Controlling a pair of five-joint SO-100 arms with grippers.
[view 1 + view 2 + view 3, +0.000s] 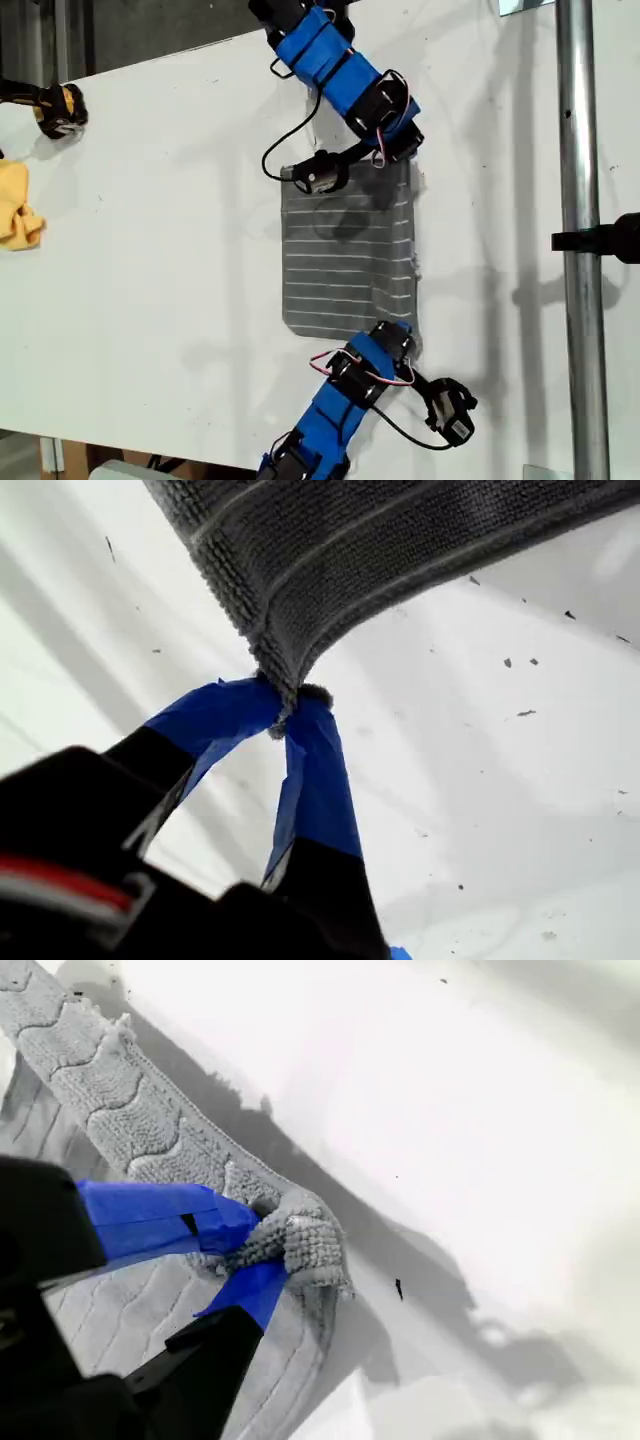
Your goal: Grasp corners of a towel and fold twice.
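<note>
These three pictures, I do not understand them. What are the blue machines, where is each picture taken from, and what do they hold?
They are two small blue robot arms on a white table. One picture looks down from above; the other two come from cameras mounted on each arm's hand. A grey striped soft towel lies between the arms. My first hand is closed on a towel corner, and my second hand is closed on another corner. At the exterior view's left edge lies a small yellow cloth, untouched. I cannot tell which arm in the overhead picture is which.
</note>
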